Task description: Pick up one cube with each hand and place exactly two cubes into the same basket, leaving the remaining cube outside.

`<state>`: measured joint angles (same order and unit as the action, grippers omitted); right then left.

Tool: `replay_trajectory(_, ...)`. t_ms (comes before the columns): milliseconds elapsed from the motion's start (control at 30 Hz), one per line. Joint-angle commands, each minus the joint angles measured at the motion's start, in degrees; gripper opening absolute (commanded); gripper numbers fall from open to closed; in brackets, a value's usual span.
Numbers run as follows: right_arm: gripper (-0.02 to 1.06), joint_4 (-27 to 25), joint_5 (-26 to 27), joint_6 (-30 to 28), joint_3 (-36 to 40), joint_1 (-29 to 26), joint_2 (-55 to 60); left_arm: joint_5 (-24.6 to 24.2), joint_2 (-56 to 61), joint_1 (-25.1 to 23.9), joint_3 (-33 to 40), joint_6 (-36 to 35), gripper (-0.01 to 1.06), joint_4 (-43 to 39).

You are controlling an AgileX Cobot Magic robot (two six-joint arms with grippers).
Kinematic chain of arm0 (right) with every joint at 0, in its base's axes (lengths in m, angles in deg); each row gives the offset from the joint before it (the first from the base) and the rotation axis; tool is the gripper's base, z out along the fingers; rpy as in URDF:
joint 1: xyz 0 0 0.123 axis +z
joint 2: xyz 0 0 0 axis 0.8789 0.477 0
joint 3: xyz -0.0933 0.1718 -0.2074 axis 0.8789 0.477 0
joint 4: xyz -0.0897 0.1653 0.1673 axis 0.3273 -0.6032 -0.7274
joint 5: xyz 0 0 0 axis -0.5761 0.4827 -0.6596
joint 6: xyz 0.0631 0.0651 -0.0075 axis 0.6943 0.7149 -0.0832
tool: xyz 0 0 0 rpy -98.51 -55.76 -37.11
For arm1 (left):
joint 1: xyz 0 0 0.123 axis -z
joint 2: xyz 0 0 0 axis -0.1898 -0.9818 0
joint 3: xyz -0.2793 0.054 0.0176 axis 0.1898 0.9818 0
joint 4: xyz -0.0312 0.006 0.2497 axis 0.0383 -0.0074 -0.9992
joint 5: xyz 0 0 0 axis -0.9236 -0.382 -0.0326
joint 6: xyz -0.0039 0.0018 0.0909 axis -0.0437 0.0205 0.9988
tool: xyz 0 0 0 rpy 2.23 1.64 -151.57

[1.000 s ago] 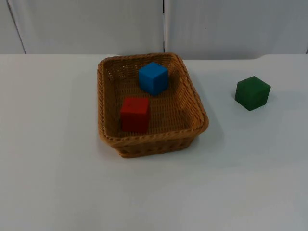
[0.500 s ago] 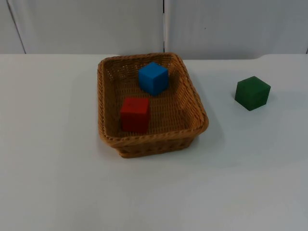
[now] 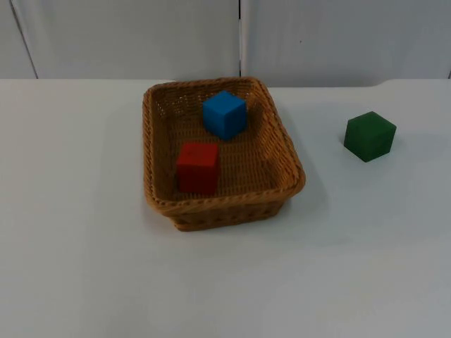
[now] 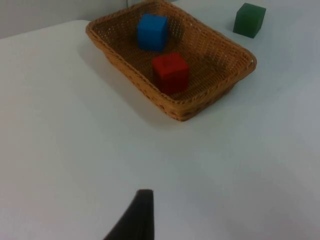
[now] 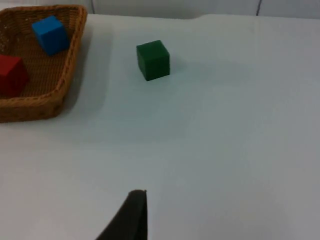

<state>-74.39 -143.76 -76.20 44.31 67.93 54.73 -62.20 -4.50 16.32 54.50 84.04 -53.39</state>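
A red cube (image 3: 197,166) and blue cube (image 3: 225,114) are seen inside the wicker basket (image 3: 156,199); a green cube (image 3: 369,136) is left well apart on the white table (image 3: 84,246). Grip of the left gripper (image 4: 134,220) and right gripper (image 5: 127,217), both held back over the table: empty; whether open or closed cannot be told.

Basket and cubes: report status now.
Blue cube and red cube inside basket. Green cube outside on table. Nothing in the way.

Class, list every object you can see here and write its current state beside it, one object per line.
Wicker basket: upright on the table, holding two cubes.
Blue cube: inside the basket, near its far end.
Red cube: inside the basket, near its front wall.
Green cube: on the white table, outside the basket, apart from it.
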Motion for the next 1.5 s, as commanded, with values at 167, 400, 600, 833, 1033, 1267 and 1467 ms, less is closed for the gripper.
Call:
replay_trajectory(167,1.05,-0.12,0.18,0.01,0.10,-3.98,-0.25,-0.09,0.25,-0.02,0.22,0.00,1.05,-0.14)
replay_trajectory(400,1.05,-0.12,0.18,0.01,0.10,-3.98,-0.25,-0.09,0.25,-0.02,0.22,0.00,1.05,-0.14)
replay_trajectory(600,1.05,-0.12,0.18,0.01,0.10,-3.98,-0.25,-0.09,0.25,-2.23,0.22,0.00,1.05,-0.14)
replay_trajectory(833,1.05,-0.12,0.18,0.01,0.10,-3.98,-0.25,-0.09,0.25,-6.15,0.22,0.00,1.05,-0.14)
replay_trajectory(1033,1.05,-0.12,0.18,0.01,0.10,-3.98,-0.25,-0.09,0.25,-8.95,0.22,0.00,1.05,-0.14)
replay_trajectory(1267,1.05,-0.12,0.18,0.01,0.10,-3.98,-0.25,-0.09,0.25,-13.18,0.22,0.00,1.05,-0.14)
replay_trajectory(1467,1.05,-0.12,0.18,0.01,0.10,-3.98,-0.25,-0.09,0.25,-17.46,0.22,0.00,1.05,-0.14)
